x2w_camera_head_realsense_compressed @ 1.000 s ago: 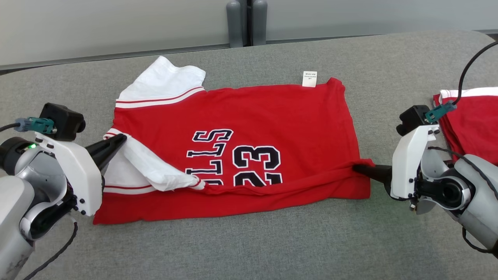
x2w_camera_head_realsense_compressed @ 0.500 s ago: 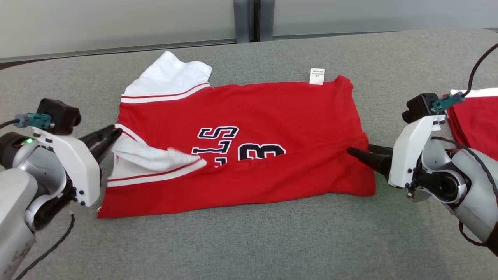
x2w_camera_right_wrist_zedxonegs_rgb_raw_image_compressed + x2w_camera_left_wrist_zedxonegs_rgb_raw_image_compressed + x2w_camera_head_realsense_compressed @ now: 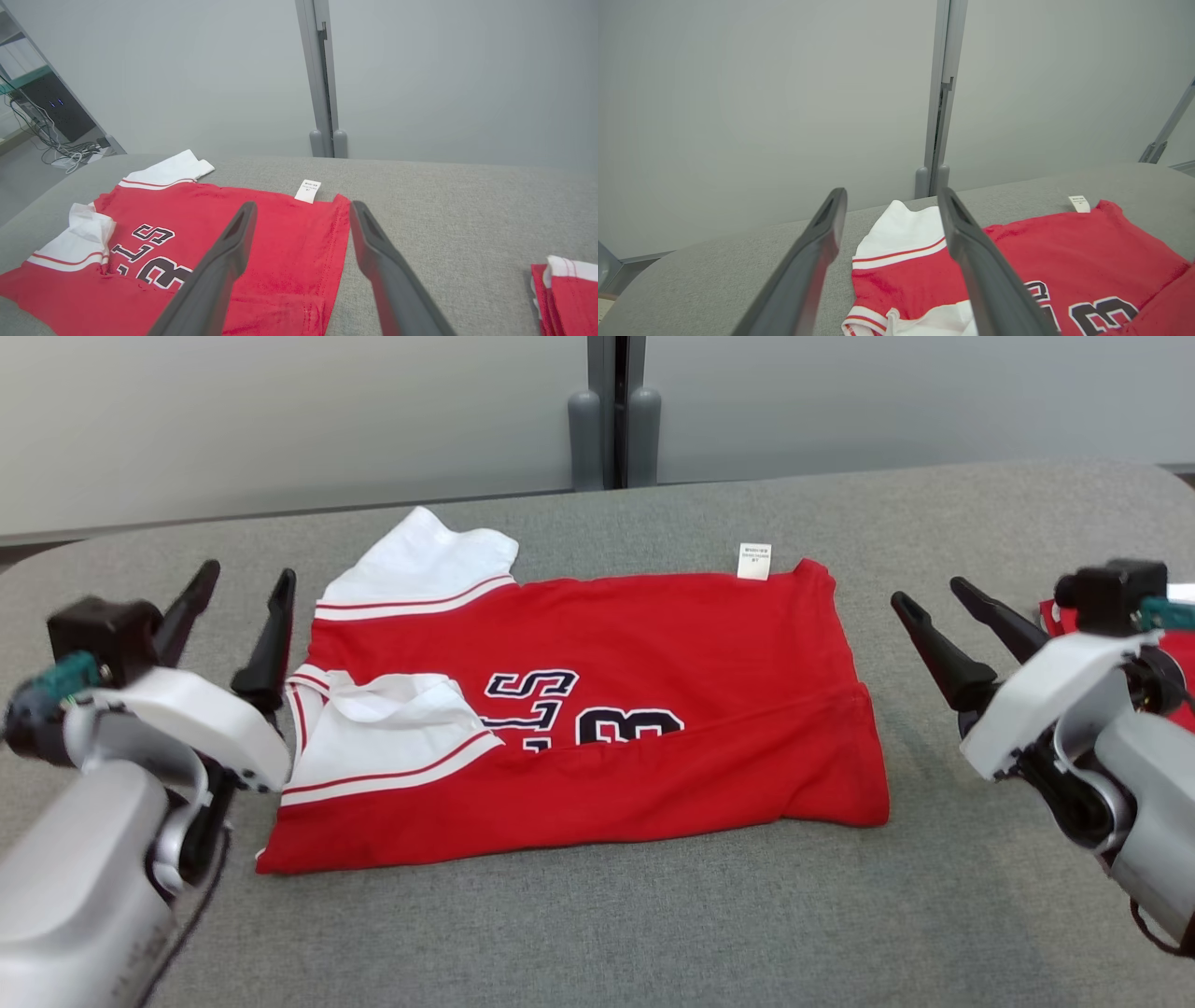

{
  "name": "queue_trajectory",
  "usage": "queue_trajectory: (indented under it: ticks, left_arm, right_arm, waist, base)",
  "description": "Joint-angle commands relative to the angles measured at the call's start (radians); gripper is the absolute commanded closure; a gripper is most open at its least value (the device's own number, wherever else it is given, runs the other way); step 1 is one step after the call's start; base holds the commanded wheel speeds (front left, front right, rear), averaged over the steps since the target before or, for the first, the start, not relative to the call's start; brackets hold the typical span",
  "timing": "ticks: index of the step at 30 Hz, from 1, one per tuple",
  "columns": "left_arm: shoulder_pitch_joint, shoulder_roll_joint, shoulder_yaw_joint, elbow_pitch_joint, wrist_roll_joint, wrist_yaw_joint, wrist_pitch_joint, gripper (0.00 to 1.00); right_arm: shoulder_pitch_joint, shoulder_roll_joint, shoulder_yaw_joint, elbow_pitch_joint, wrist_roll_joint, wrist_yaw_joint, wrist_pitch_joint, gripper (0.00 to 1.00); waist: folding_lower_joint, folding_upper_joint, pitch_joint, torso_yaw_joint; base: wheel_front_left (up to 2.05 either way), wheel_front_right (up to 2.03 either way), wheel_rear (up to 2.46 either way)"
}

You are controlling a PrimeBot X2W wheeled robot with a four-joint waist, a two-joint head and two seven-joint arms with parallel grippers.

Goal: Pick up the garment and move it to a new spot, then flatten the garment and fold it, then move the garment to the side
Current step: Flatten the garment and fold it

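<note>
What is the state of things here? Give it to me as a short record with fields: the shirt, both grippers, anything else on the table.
shirt: red with white sleeves, lying on the table, near edge folded over part of the lettering
label: white, at the shirt's far edge
left gripper: open, holding nothing, at the sleeve end
right gripper: open, holding nothing, at the hem end
table: grey, padded
folded clothes: red and white, on the robot's right

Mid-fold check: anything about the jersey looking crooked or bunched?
On the jersey, the folded flap lies askew: its edge slants away toward the right, cutting across the number. The near white sleeve is rumpled rather than flat. The left pincer and right pincer are open, holding nothing.
</note>
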Motion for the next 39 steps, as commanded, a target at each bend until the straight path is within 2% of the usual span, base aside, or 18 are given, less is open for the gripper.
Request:
queue_trajectory:
  ticks: [1,3,5,7,9,12,13,16,20,21,26,33,39]
  left_arm:
    - [0.046,-0.029,0.027,-0.004,-0.013,0.027,-0.061,0.00]
    - [0.085,-0.063,0.066,-0.028,-0.025,0.057,-0.103,0.00]
    - [0.130,-0.086,0.105,-0.056,-0.001,0.092,-0.119,0.00]
    - [0.172,-0.115,0.181,-0.127,0.075,0.135,-0.122,0.00]
    - [0.248,-0.151,0.240,-0.204,0.192,0.174,-0.121,0.00]
    - [0.357,-0.221,0.327,-0.283,0.316,0.195,-0.121,0.00]
    - [0.419,-0.272,0.379,-0.309,0.376,0.194,-0.121,0.00]
    - [0.500,-0.354,0.461,-0.324,0.434,0.164,-0.121,0.00]
    - [0.568,-0.426,0.548,-0.297,0.529,0.121,-0.121,0.00]
    - [0.568,-0.426,0.548,-0.297,0.529,0.121,-0.121,0.00]
    - [0.611,-0.475,0.594,-0.184,0.606,0.098,-0.122,0.00]
    - [0.570,-0.499,0.650,-0.034,0.644,0.099,-0.122,0.00]
    - [0.499,-0.486,0.693,0.171,0.680,0.160,-0.121,0.00]
  right_arm:
    - [0.036,0.002,-0.005,0.011,-0.040,0.000,-0.100,0.00]
    - [0.054,0.002,-0.029,0.035,-0.098,0.000,-0.173,0.00]
    - [0.083,0.013,-0.075,0.046,-0.157,0.000,-0.194,0.00]
    - [0.108,0.025,-0.212,0.007,-0.253,0.000,-0.196,0.00]
    - [0.199,0.050,-0.357,-0.035,-0.363,0.000,-0.195,0.00]
    - [0.327,0.117,-0.559,-0.138,-0.529,0.000,-0.195,0.00]
    - [0.423,0.180,-0.668,-0.201,-0.616,0.000,-0.195,0.00]
    - [0.544,0.268,-0.786,-0.284,-0.727,0.000,-0.195,0.00]
    - [0.650,0.352,-0.840,-0.353,-0.842,0.000,-0.195,0.00]
    - [0.650,0.352,-0.840,-0.353,-0.842,0.000,-0.195,0.00]
    - [0.719,0.430,-0.872,-0.347,-0.867,0.000,-0.195,0.00]
    - [0.719,0.441,-0.861,-0.351,-0.867,0.000,-0.195,0.00]
    - [0.704,0.428,-0.841,-0.337,-0.848,0.000,-0.195,0.00]
  waist:
    - [0.0000,0.0000,-0.023,0.003]
    - [0.0000,0.0000,-0.038,0.008]
    - [0.0000,0.0000,-0.049,0.013]
    - [0.0000,0.0000,-0.053,0.015]
    - [0.0000,0.0000,-0.058,0.018]
    - [0.0000,0.0000,-0.068,0.022]
    - [0.0000,0.0000,-0.074,0.024]
    - [0.0000,0.0000,-0.081,0.025]
    - [0.0000,0.0000,-0.088,0.023]
    - [0.0000,0.0000,-0.088,0.023]
    - [0.0000,0.0000,-0.097,0.011]
    - [0.0000,0.0000,-0.085,-0.010]
    - [0.0000,0.0000,-0.074,-0.029]
  base:
    - [0.00,0.00,0.00]
    - [0.00,0.00,0.00]
    - [0.00,0.00,0.00]
    - [0.00,0.00,0.00]
    - [0.00,0.00,0.00]
    - [0.00,0.00,0.00]
    - [0.00,0.00,0.00]
    - [0.00,0.00,0.00]
    - [0.00,0.00,0.00]
    - [0.00,0.00,0.00]
    - [0.00,0.00,0.00]
    - [0.00,0.00,0.00]
    - [0.00,0.00,0.00]
